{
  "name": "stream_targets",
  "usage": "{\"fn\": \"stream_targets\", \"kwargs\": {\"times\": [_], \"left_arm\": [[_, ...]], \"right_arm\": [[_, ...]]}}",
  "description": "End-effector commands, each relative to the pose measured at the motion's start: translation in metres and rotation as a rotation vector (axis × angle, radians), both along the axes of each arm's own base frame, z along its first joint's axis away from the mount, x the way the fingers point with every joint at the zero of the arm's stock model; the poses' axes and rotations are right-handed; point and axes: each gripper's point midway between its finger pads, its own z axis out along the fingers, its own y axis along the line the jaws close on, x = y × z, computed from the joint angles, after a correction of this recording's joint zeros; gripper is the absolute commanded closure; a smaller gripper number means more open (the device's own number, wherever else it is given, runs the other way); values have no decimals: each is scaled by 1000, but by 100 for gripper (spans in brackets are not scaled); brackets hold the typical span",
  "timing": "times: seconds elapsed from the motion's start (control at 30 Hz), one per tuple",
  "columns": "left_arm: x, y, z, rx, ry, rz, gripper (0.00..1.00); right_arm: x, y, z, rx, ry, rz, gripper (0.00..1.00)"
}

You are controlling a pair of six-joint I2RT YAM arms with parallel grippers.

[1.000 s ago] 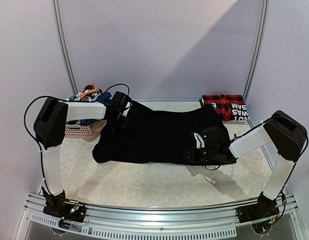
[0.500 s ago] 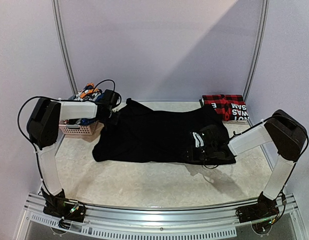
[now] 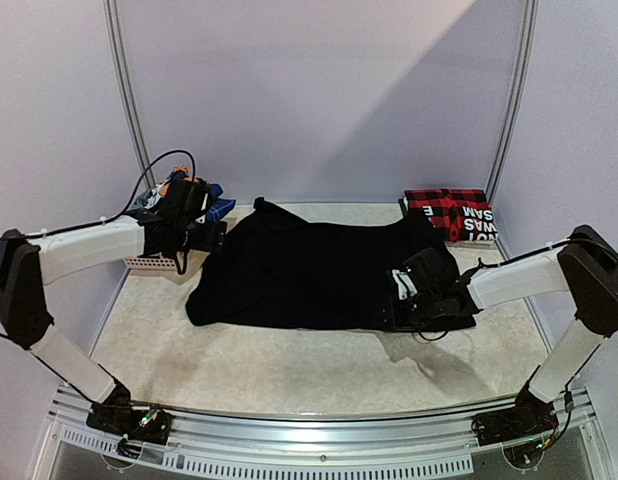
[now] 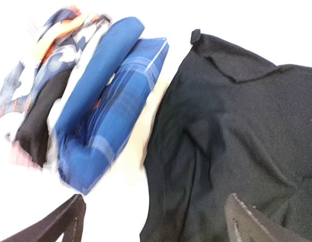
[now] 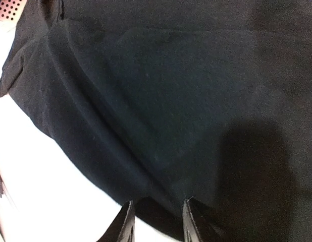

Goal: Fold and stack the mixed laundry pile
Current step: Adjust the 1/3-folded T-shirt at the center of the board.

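Note:
A large black garment [image 3: 309,265] lies spread flat across the middle of the table. My left gripper [image 3: 194,240] hangs open off its left edge, holding nothing; in the left wrist view its gripper [image 4: 156,227] frames bare table and the black garment's [image 4: 237,126] edge. The rest of the laundry pile [image 3: 179,190] fills the basket: a blue plaid shirt [image 4: 115,96] and a grey-white-orange patterned piece [image 4: 50,40]. My right gripper [image 3: 429,295] sits low on the garment's right end, jaws narrowly apart with the edge of the black cloth [image 5: 161,91] and bare table showing in the gap.
The pale lattice basket [image 3: 149,263] stands at the back left, just beside the left gripper. A folded red-and-black plaid piece [image 3: 451,210] with a black lettered one lies at the back right. Metal frame posts rise at both back corners.
My left gripper has opened, let go of the garment's top-left corner and drawn back left toward the basket. The right gripper has shifted slightly right.

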Motion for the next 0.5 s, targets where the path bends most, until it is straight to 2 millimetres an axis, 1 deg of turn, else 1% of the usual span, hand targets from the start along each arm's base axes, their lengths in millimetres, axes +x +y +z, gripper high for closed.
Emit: {"fn": "stream_targets", "kwargs": {"times": [0.0,0.07,0.1,0.17,0.2,0.23,0.27,0.3,0.37,0.47], "left_arm": [[-46,16,-9,8,47,78,0],[-65,20,-15,16,66,94,2],[-73,20,-18,1,75,98,4],[-88,17,-26,-50,97,89,11],[-95,16,-30,-76,106,81,14],[-102,15,-35,-101,116,79,17],[-107,15,-40,-119,121,78,20],[-112,16,-44,-140,125,80,22],[-120,20,-52,-164,126,94,27],[-127,20,-68,-196,148,97,30]], "right_arm": [[-13,-18,12,-54,-15,-12,64],[-12,-24,24,-48,-48,-38,59],[-12,-28,26,-52,-59,-51,56],[-13,-37,31,-57,-82,-88,49],[-13,-41,36,-54,-96,-112,47],[-13,-46,36,-62,-101,-136,46],[-14,-52,39,-66,-108,-157,45],[-10,-64,42,-95,-135,-216,44],[-10,-80,42,-138,-148,-283,42],[-10,-101,46,-196,-160,-368,42]]}}
